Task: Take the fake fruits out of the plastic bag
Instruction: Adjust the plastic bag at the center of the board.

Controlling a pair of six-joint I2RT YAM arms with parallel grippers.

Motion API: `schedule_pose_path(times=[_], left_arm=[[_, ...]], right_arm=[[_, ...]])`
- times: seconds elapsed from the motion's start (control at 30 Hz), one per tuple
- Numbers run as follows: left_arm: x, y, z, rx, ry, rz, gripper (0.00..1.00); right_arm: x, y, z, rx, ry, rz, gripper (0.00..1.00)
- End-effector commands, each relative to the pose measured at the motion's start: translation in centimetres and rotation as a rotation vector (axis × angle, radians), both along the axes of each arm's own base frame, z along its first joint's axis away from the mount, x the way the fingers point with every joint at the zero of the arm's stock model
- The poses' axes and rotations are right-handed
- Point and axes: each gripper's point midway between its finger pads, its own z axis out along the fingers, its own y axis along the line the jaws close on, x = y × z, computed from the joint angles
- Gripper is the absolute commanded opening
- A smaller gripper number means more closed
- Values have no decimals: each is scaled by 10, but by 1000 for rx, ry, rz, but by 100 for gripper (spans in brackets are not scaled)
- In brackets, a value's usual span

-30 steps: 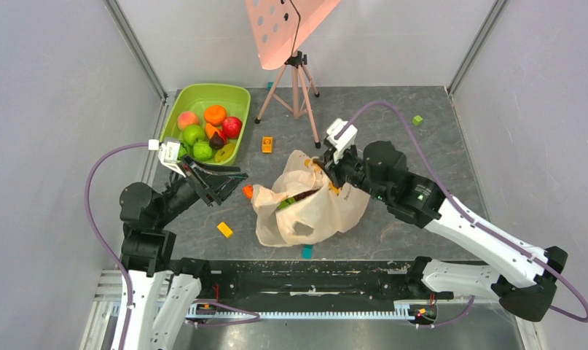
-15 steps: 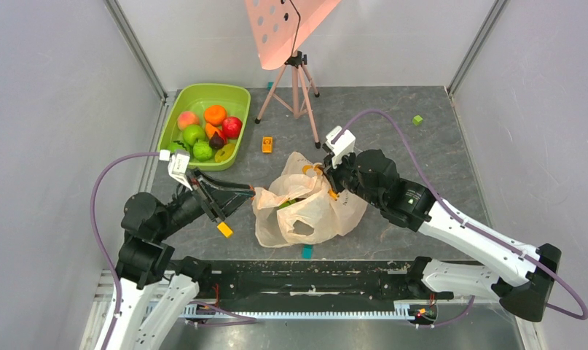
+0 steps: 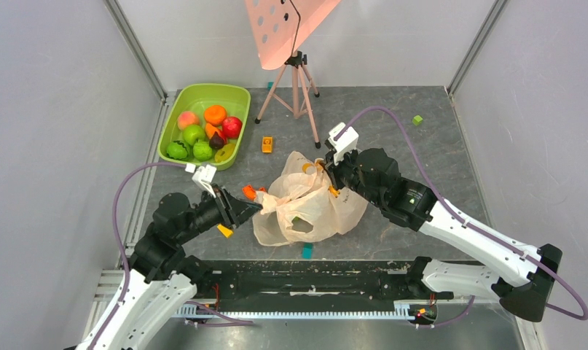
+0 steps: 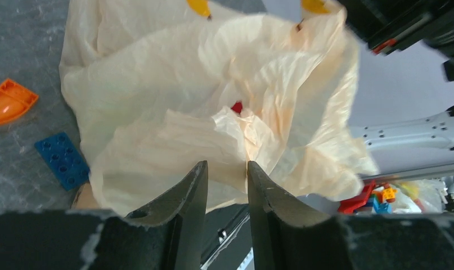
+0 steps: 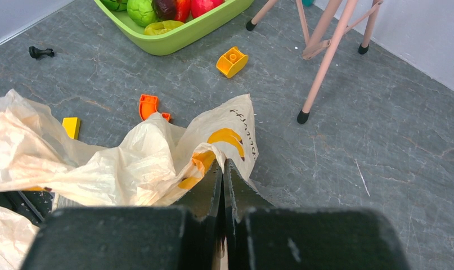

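The lime-green tub (image 3: 207,87) at the far left of the bench (image 3: 451,160) holds nine fake fruits (image 3: 194,134) that can be counted: three green, one peach, one orange, one red, one orange-red, one dark purple, one yellow-green. The plastic bag (image 3: 312,211) lies crumpled mid-bench; only a small red patch (image 4: 237,107) and a green speck show among its folds. Loose around it, the top view shows four small blocks (image 3: 224,230) and one orange arc piece (image 3: 248,192).

The right pincer (image 3: 324,169) is closed tight on the bag's printed upper rim. The left pincer (image 4: 227,166) has a narrow gap between its jaws, its tips at a raised fold on the bag's left side, with nothing clamped.

A second ago the left pincer gaped wider and higher up; it has since come down and narrowed. The right one has kept its pinch.
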Motion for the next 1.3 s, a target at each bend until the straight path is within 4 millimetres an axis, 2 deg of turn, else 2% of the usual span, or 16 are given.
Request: schedule_pose_path(times=[0.0,0.2,0.27,0.4,0.6,0.77,1.0,1.2,1.27], left_arm=[[-3,0,-25,1,51,30,38],[-14,5,-38,15,78,37,39],[-18,10,-35,23,75,46,50],[-23,16,-28,22,67,53,64],[-33,10,-35,-33,101,13,64],[-36,7,-48,-55,128,0,56],[-21,-2,-61,-96,141,24,54],[5,-19,-53,-131,111,38,55],[12,-28,-56,-130,118,34,55]], right_arm=[[2,-1,22,55,-39,-20,0],[0,-3,16,51,-35,-16,0],[-1,-2,14,48,-31,-10,0],[-2,-1,10,45,-25,0,0],[-4,1,8,48,-23,12,0],[-4,0,8,48,-24,10,0],[-5,-1,8,49,-25,9,0],[-5,-2,4,44,-21,7,0],[-5,-3,0,39,-19,5,0]])
